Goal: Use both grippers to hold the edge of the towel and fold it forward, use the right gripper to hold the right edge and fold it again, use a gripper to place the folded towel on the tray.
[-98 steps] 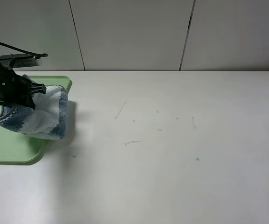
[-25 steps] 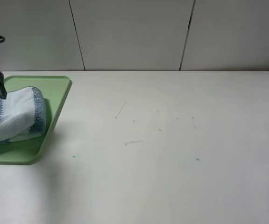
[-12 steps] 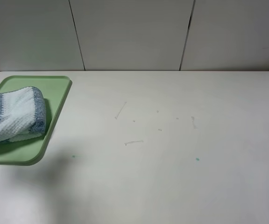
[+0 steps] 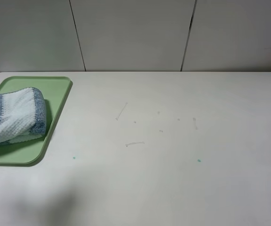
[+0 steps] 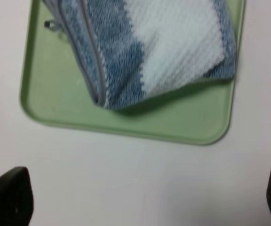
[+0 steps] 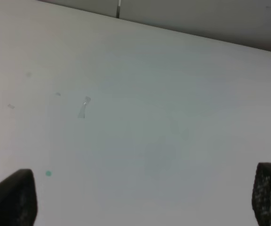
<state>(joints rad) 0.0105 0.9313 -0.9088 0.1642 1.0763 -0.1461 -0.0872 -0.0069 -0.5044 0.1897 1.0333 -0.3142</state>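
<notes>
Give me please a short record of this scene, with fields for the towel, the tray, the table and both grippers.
towel: folded, lying on the tray, free of both grippers
tray: pale green, at the table's far left
table: white, with small marks and two green dots
left gripper: open, empty, above the table beside the tray
right gripper: open, empty, over bare table

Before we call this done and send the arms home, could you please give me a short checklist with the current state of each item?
1. Towel lies on the tray: ok.
2. Towel is folded into a compact bundle: ok.
3. Towel stays inside the tray rim: cannot tell; the overhead picture cuts off its left end.
4. Left gripper is open and clear of the towel: ok, its fingertips are spread wide over bare table.
5. Right gripper is open and holds nothing: ok.
6. Nothing stands in the arms' way on the table: ok in the part that shows.
</notes>
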